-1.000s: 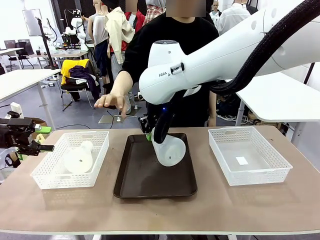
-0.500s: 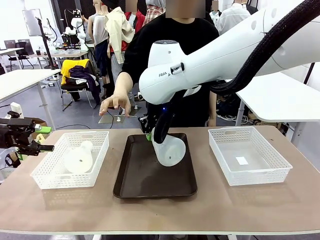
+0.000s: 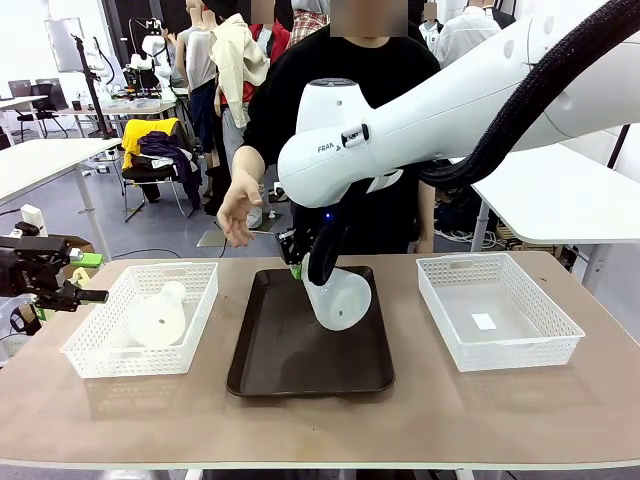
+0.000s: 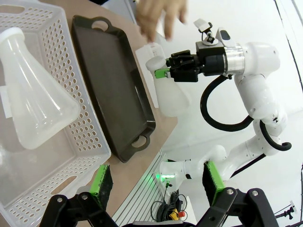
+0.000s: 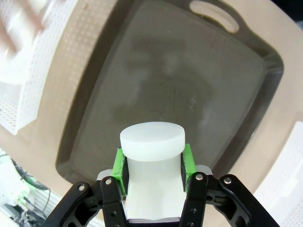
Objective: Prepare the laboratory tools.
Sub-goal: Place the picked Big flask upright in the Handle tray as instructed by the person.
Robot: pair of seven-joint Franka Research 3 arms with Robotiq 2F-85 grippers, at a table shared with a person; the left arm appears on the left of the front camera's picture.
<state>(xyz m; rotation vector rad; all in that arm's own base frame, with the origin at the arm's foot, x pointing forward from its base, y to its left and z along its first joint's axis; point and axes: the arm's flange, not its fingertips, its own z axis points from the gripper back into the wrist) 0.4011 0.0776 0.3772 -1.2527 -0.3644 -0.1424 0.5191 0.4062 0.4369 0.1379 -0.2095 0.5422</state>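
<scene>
now; right gripper point(image 5: 152, 163) clamps flask point(image 3: 340, 300) neck, half hidden behind arm point(image 3: 400, 130); left gripper point(image 4: 157, 182) spread, empty

One frosted-white conical flask point(image 3: 158, 318) lay on its side in the left basket point(image 3: 95, 360), neck pointing toward the far side. The other flask point(image 3: 340, 300) hung tilted over the tray point(image 3: 300, 370), base low, neck clamped in the right gripper point(image 3: 297, 270).
</scene>
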